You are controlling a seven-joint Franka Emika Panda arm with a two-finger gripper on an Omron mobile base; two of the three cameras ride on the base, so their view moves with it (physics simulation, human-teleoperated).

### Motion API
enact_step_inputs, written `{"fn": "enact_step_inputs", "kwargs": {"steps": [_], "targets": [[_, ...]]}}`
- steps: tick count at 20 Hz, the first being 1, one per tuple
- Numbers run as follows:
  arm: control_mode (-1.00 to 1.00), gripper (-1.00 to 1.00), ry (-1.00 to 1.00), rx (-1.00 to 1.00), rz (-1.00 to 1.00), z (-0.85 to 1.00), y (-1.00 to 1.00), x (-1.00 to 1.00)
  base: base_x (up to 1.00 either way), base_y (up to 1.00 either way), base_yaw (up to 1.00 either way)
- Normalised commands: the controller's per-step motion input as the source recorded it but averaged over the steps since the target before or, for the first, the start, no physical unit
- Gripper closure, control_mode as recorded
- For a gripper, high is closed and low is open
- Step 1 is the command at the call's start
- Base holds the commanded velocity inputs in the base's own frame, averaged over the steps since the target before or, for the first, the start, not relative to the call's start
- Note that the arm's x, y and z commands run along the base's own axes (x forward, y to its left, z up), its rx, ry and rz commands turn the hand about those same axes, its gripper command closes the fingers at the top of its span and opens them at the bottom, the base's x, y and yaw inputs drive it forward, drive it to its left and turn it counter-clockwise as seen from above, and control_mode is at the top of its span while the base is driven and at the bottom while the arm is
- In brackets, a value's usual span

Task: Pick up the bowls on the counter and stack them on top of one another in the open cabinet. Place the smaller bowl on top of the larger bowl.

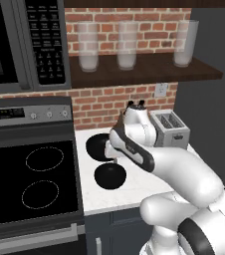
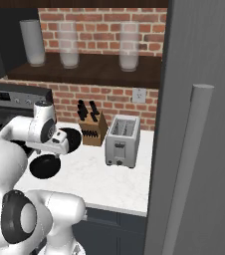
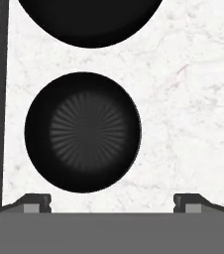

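Two glossy black bowls sit on the white counter (image 1: 134, 191). The smaller bowl (image 1: 109, 176) (image 2: 45, 167) is nearer the front edge and lies whole in the hand view (image 3: 83, 131). Behind it stands the larger bowl (image 1: 95, 145) (image 2: 73, 138), partly hidden by the arm and cut off at the top of the hand view (image 3: 89, 20). My gripper (image 3: 111, 201) hangs open above the counter, pointing down, just off the smaller bowl's rim, with nothing between its fingertips. The open cabinet's dark shelf (image 1: 149, 72) (image 2: 99, 72) runs above against the brick.
Three clear glasses (image 1: 127, 45) stand on the shelf. A toaster (image 1: 170, 128) and a knife block (image 2: 92, 127) sit at the counter's back right. The black stovetop (image 1: 30, 179) borders the counter's left, with the microwave (image 1: 25, 45) above. A tall grey panel (image 2: 204, 124) stands at the right.
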Motion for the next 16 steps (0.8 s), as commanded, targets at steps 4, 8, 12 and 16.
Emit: {"fn": "enact_step_inputs", "kwargs": {"steps": [4,8,12,16], "targets": [[-1.0,-1.0,0.23,-0.06,0.0,-0.46,0.14,0.18,0.0,0.0,0.0],[-1.0,-1.0,0.18,-0.04,0.0,-0.22,0.01,0.03,0.0,0.0,0.0],[-1.0,-1.0,0.01,-0.02,0.0,-0.34,-0.3,0.0,0.0,0.0,0.0],[-1.0,-1.0,0.0,-0.01,0.0,-0.29,-0.03,0.03,0.0,0.0,0.0]]}}
